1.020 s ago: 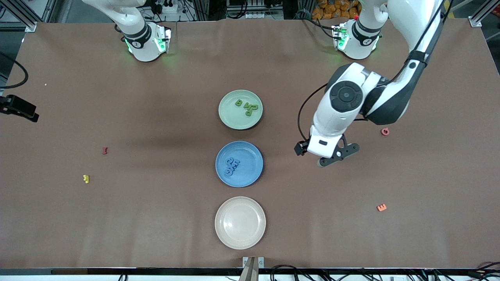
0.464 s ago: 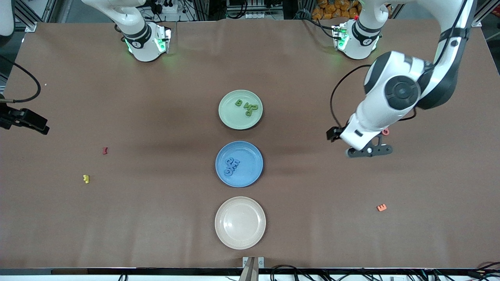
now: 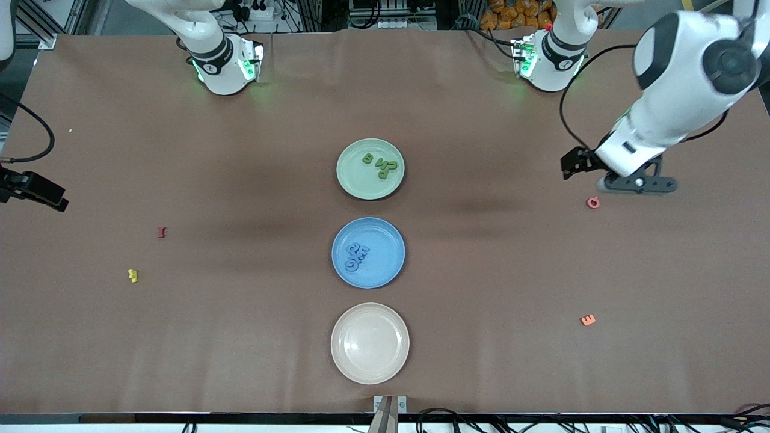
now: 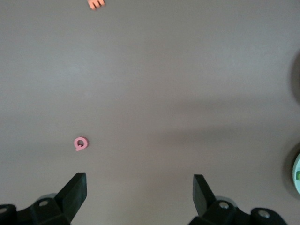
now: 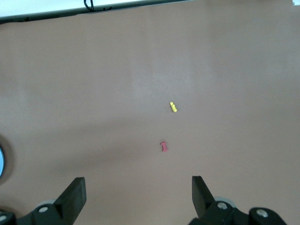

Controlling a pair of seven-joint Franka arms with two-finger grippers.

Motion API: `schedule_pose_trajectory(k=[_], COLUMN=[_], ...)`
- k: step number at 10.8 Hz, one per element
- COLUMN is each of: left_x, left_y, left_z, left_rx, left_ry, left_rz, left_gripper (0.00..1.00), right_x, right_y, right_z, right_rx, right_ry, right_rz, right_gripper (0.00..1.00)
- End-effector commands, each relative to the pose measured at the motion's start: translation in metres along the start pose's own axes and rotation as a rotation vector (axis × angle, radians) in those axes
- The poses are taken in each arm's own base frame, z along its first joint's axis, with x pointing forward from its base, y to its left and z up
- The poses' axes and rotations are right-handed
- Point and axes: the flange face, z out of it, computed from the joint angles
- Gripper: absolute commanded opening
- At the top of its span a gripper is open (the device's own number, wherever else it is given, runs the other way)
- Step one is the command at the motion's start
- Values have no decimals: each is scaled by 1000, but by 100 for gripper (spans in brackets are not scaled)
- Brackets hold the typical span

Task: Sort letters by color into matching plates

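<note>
Over table near pink letter (image 3: 593, 202), my left gripper (image 3: 637, 183) wide open, empty; right gripper (image 5: 138, 197) same, waiting. Green letters (image 3: 380, 165) on green plate (image 3: 355, 180), blue letters (image 3: 355, 256) on blue plate (image 3: 385, 267). Pink letter looks light, stiff; pinch across ring.

table (image 3: 180, 337) – brown matte cover | rim – aluminium frame (image 3: 36, 24), cables (image 3: 457, 414)

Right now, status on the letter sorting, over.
Left gripper open over bare table. Right gripper open, waiting. Green letters on green plate, blue letters on blue plate. Nothing blocking.
</note>
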Motion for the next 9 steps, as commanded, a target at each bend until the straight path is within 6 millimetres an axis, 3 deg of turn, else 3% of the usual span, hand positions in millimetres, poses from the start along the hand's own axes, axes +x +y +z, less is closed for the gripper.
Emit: schedule_pose_trajectory(k=[1, 4, 7, 9], left_x=[-12, -3, 2, 21], left_y=[-14, -12, -13, -11], left_z=[-54, -113, -136, -146], left_rx=[-37, -33, 14, 35], left_ry=[88, 142, 167, 115], left_rz=[-29, -15, 6, 11], left_gripper=[100, 100, 100, 100], right_x=[5, 4, -11, -26], right_y=[-1, -4, 0, 1], right_z=[-6, -5, -16, -25], right_rx=[18, 20, 24, 38], right_ry=[11, 5, 14, 18], right_rz=[21, 16, 16, 17], right_gripper=[100, 100, 100, 100])
